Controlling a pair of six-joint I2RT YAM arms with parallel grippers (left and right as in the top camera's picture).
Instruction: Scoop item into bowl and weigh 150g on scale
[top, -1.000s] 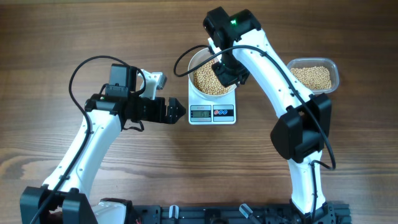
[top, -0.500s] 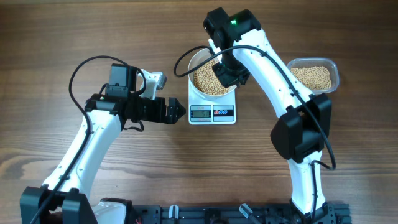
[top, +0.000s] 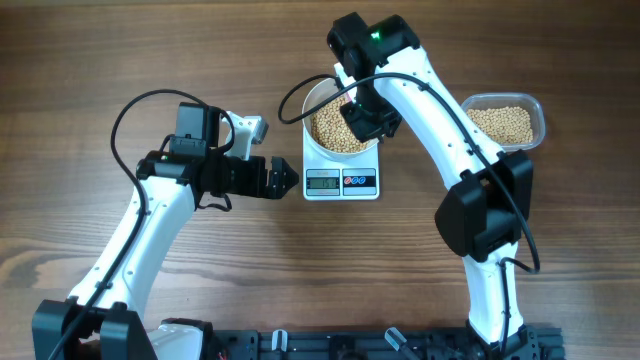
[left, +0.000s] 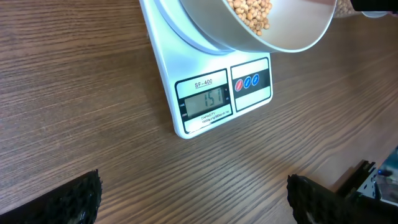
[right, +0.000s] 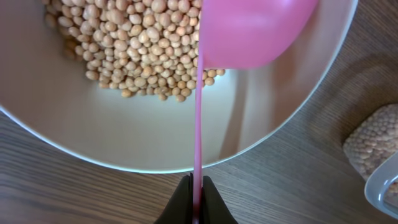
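The right gripper (right: 196, 200) is pinched fully shut on the thin handle of a pink plastic scoop (right: 249, 28), with the dark fingertips pressed against either side of the handle. The scoop's rounded cup hangs over a deep round white bowl (right: 124, 146) and covers part of the heap of small round pale-tan beans (right: 140, 46) inside it. The beans lie banked toward one side, leaving bare white wall on the other. The bowl sits on a small white rectangular digital kitchen scale (top: 341, 183). From above, the right arm (top: 430, 100) crosses the bowl's right half and hides that rim. Seen from the left wrist, the bowl overhangs the scale's platform, and the grey display below it shows digits that look like 157. To the right of the bowl, set apart from it, is a clear rectangular plastic tub (top: 505, 122) holding more of the same beans. The left gripper (top: 288, 179) rests just left of the scale, pointing at it. Its black fingers (left: 74, 199) are spread wide and hold nothing. Everything rests on a brown wooden table (top: 80, 60).
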